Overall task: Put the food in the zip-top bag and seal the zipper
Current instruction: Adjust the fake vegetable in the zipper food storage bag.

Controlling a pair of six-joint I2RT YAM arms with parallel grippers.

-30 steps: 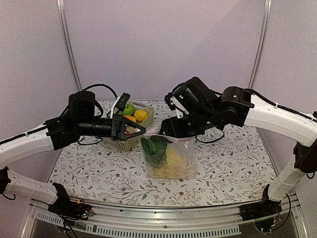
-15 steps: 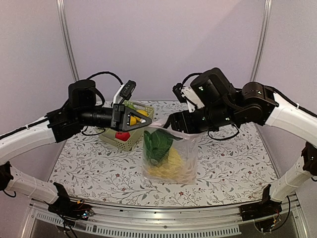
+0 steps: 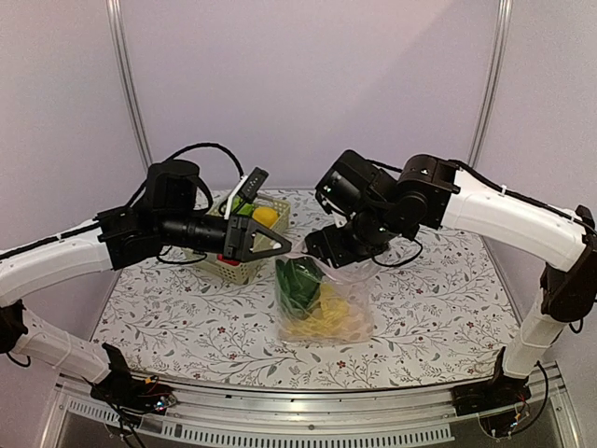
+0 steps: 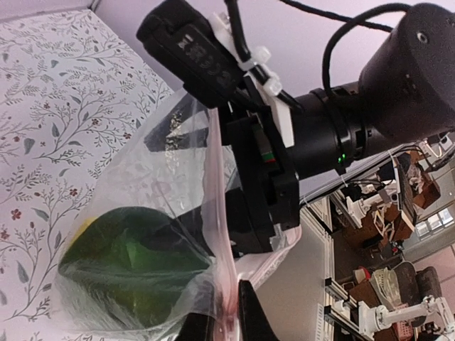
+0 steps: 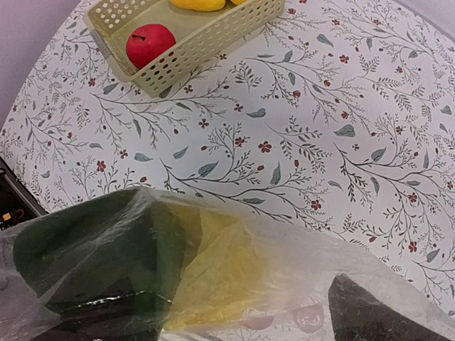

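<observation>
Top external: zip-top bag sits mid-bench, its mouth lifted toward my two end effectors. Inside it, the dark green vegetable lies against the yellow-white cabbage.

The zipper is unsealed, and the strip runs loose from my left fingertips toward the right wrist.

- **Left end effector**: pinched shut on the mouth edge at the strip.
- **Right end effector**: at the other side of the mouth, jaws spread wide. Film is draped over one finger, and I see nothing clamped.

Not loaded yet: red round fruit, small yellow fruit and what looks like the green apple. All sit in the pale green basket beside the bag on my left. I can't locate the red dotted piece.

My read: under halfway. The remaining food goes in first, then the seal.
</observation>
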